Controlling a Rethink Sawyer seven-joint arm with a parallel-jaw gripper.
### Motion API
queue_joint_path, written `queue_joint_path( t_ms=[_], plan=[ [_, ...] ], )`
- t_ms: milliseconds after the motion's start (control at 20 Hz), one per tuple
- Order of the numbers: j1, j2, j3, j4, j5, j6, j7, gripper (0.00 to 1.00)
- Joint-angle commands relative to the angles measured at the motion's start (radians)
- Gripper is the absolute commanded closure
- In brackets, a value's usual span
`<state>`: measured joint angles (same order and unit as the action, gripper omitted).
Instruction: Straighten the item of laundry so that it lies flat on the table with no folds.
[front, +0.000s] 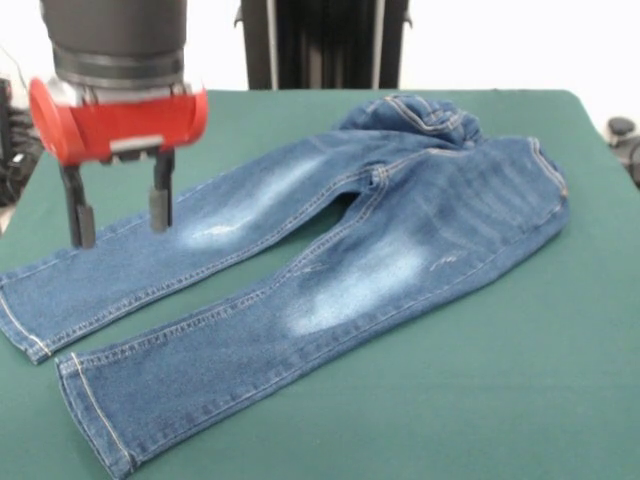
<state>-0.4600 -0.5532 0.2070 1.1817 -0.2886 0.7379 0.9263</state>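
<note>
The item of laundry (330, 250) is a small pair of blue denim jeans with whitish faded thigh patches, spread across the dark green table (560, 360). Both legs run toward the lower left, hems near the left edge. The waistband at the upper right is bunched and folded over. My gripper (120, 218) hangs at the upper left, under its red and black head, above the far leg near the knee. Its two dark fingers (80, 215) stand apart and hold nothing; I cannot tell whether the tips touch the denim.
A black pedestal column (325, 45) stands behind the table's far edge. A dark object (625, 140) sits off the right edge, and cables show at the far left.
</note>
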Motion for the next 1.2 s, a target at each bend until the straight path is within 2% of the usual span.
queue_joint_path(
  t_ms=[50,400,500,600,950,1200],
  plan=[
    [0.058,-0.048,0.050,0.166,0.063,0.092,0.159,0.00],
    [0.056,-0.059,0.060,0.205,0.085,0.045,0.143,0.00],
    [0.072,-0.067,0.038,0.190,0.070,0.075,0.132,0.00],
    [0.094,-0.072,0.007,0.178,0.054,0.067,0.166,0.00],
    [0.094,-0.078,0.008,0.201,0.072,0.037,0.173,0.00],
    [0.117,-0.092,-0.024,0.224,0.065,0.070,0.193,0.00]
  ],
)
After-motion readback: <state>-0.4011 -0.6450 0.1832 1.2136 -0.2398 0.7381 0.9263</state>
